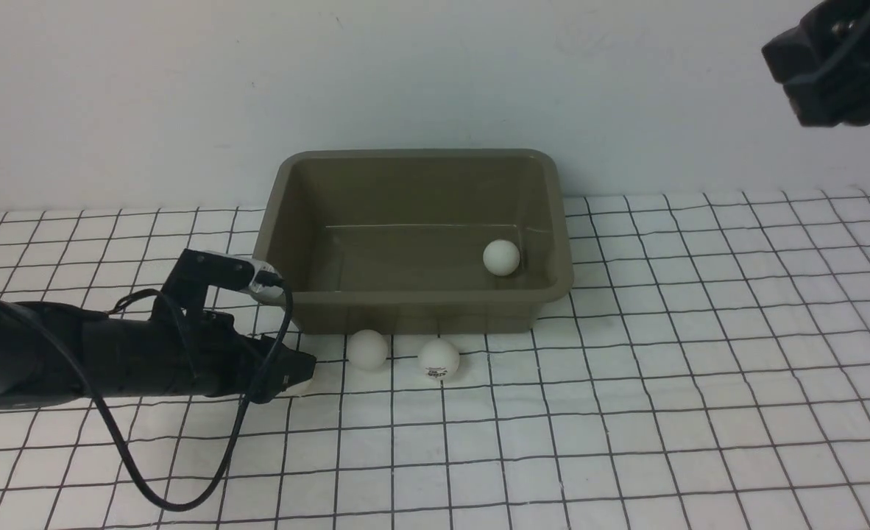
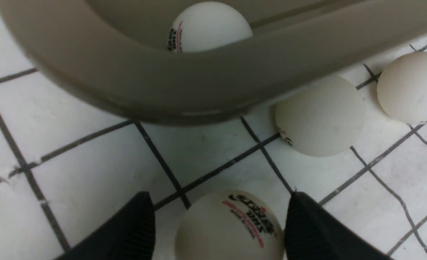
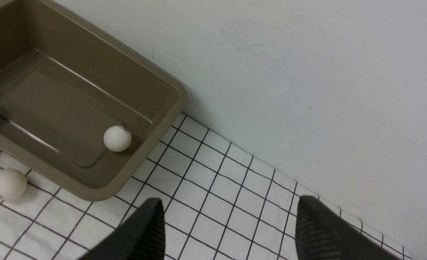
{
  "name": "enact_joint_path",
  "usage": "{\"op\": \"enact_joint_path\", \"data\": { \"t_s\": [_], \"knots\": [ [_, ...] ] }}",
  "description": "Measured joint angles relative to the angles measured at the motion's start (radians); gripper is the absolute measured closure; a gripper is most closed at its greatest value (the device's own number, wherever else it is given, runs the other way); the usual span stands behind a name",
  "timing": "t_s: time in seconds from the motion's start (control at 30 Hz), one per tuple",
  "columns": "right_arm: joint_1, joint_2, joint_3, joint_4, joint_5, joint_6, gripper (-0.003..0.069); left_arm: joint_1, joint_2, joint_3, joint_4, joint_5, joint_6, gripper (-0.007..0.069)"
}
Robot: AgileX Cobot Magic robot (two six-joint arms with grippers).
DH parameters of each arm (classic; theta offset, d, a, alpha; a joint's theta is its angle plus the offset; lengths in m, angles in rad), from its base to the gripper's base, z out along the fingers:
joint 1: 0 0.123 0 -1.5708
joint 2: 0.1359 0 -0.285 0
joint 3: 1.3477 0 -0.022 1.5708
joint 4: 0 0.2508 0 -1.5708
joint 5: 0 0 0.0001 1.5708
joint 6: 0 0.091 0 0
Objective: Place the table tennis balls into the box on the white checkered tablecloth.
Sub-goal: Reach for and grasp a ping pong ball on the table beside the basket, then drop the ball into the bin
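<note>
- We see the box (image 1: 416,313), an olive-grey tub with rounded corners and a flared rim. It stands upright at the far edge of the white checkered tablecloth (image 1: 626,442), about midway along it.
- The right-hand ball (image 1: 501,258), white and matte, rests on the box floor by the right wall.
- The corner ball (image 2: 208,27) sits inside the box's near left corner, its print showing.
- The plain ball (image 1: 368,349) and the logo ball (image 1: 439,359) lie side by side on the cloth, just beside the near wall.
- The loose ball (image 2: 229,227) lies print-up on the cloth, off the near left corner.
</note>
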Motion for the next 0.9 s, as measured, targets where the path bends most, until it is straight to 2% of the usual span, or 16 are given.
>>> {"op": "enact_joint_path", "data": {
  "t_s": [0.07, 0.2, 0.3, 0.33, 0.47, 0.53, 0.63, 0.77, 0.8, 0.9],
  "knots": [
    [0.000, 0.000, 0.000, 0.000, 0.000, 0.000, 0.0215, 0.000, 0.011, -0.002, -0.001, -0.010, 0.002, 0.0257],
    [0.000, 0.000, 0.000, 0.000, 0.000, 0.000, 0.0215, 0.000, 0.015, -0.006, -0.004, 0.001, 0.003, 0.0272],
    [0.000, 0.000, 0.000, 0.000, 0.000, 0.000, 0.0215, 0.000, -0.017, -0.006, 0.029, 0.080, -0.025, 0.0272],
    [0.000, 0.000, 0.000, 0.000, 0.000, 0.000, 0.0215, 0.000, -0.040, -0.006, 0.061, 0.107, -0.058, 0.0272],
    [0.000, 0.000, 0.000, 0.000, 0.000, 0.000, 0.0215, 0.000, -0.136, -0.006, 0.259, 0.196, -0.310, 0.0272],
    [0.000, 0.000, 0.000, 0.000, 0.000, 0.000, 0.0215, 0.000, -0.167, -0.007, 0.315, 0.238, -0.369, 0.0272],
    [0.000, 0.000, 0.000, 0.001, 0.000, 0.000, 0.0215, 0.000, -0.184, -0.035, 0.262, 0.253, -0.298, 0.0272],
    [0.000, 0.000, 0.000, 0.003, 0.002, 0.000, 0.0215, -0.001, -0.162, -0.107, 0.061, 0.170, -0.073, 0.0272],
    [0.000, 0.000, 0.000, 0.003, 0.004, 0.000, 0.0215, -0.001, -0.143, -0.137, 0.043, 0.153, -0.010, 0.0272],
    [0.000, 0.000, 0.000, 0.003, 0.005, 0.000, 0.0218, -0.001, -0.074, -0.226, 0.029, 0.144, 0.054, 0.0272]
  ]
}}
